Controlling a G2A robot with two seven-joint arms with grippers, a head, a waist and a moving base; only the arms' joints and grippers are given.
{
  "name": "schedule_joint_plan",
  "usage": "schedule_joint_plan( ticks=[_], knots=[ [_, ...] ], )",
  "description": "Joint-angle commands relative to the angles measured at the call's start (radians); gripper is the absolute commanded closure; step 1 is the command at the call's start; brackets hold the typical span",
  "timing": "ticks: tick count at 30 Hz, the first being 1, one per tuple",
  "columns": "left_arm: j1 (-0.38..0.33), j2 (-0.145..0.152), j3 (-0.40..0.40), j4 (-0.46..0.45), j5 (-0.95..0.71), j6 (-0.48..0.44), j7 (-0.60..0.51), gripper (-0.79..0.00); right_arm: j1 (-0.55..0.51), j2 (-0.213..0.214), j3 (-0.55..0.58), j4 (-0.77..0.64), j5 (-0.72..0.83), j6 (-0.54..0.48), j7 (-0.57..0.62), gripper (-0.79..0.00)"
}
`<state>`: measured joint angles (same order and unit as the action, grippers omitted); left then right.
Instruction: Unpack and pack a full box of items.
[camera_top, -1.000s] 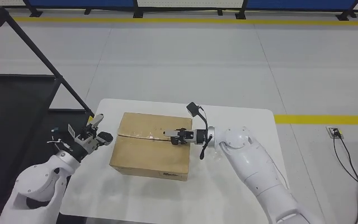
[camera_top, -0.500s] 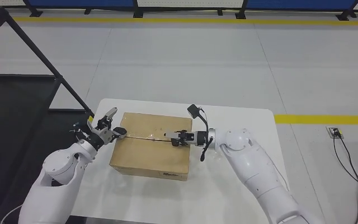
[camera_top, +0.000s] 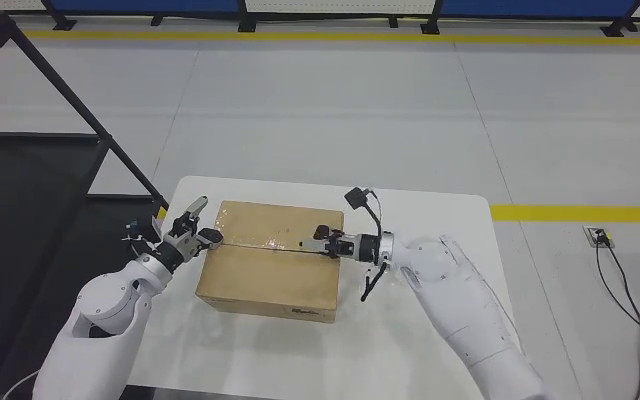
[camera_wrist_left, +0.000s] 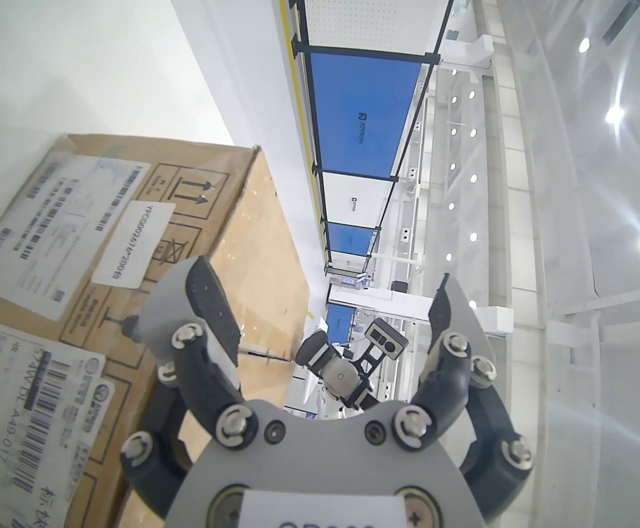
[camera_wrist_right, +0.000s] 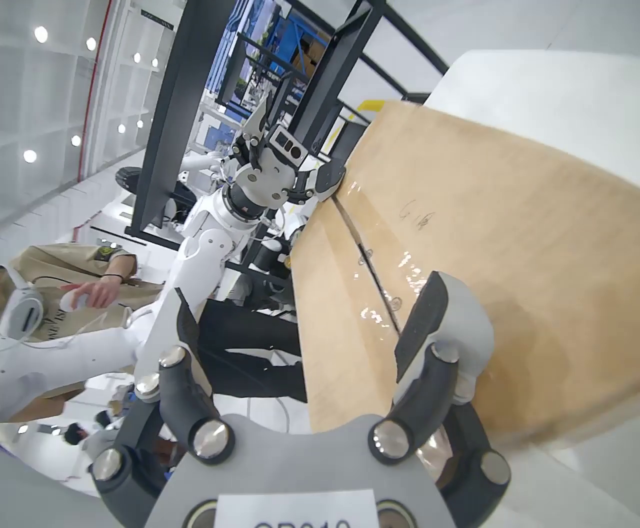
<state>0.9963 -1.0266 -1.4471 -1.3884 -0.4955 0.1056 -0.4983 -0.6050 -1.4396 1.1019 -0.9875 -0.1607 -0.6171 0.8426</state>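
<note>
Now we see a shut cardboard box (camera_top: 270, 265) on the white table (camera_top: 430, 215), our open left claw (camera_top: 204, 222) at one end of its top seam (camera_top: 262, 246), our open right claw (camera_top: 323, 239) opposite.

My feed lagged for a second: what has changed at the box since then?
The left end effector moved in to the box where its seam ends, open. The right end effector drew back a little along the seam. Nothing grasped; the box stayed put.
</note>
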Motion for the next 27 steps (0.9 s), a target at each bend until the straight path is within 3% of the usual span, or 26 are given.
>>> schedule_joint_plan(
  ticks=[1, 5, 9, 11, 13, 23, 27],
  knots=[
    [0.005, 0.0, -0.002, -0.01, 0.0, 0.002, -0.001, -0.785, -0.101, 0.024, 0.05, -0.133, -0.168, 0.008, -0.128, -0.785],
    [0.01, -0.001, -0.001, -0.021, 0.01, 0.005, 0.002, -0.785, -0.339, 0.057, 0.139, -0.423, -0.411, 0.069, -0.349, -0.785],
    [0.007, -0.002, 0.003, -0.02, 0.024, 0.009, 0.004, -0.785, -0.533, 0.069, 0.184, -0.632, -0.663, 0.305, -0.529, -0.785],
    [0.006, -0.003, 0.004, -0.018, 0.03, 0.008, 0.005, -0.785, -0.584, 0.068, 0.169, -0.683, -0.761, 0.444, -0.532, -0.785],
    [0.006, -0.004, 0.004, -0.017, 0.033, 0.007, 0.006, -0.785, -0.6, 0.067, 0.163, -0.697, -0.799, 0.548, -0.51, -0.785],
    [0.021, -0.007, -0.004, -0.031, 0.031, 0.001, 0.016, -0.785, -0.605, 0.067, 0.167, -0.689, -0.812, 0.562, -0.518, -0.785],
    [0.026, -0.008, -0.007, -0.04, 0.036, -0.002, 0.021, -0.785, -0.602, 0.066, 0.126, -0.675, -1.034, 0.737, -0.506, -0.785]
  ],
)
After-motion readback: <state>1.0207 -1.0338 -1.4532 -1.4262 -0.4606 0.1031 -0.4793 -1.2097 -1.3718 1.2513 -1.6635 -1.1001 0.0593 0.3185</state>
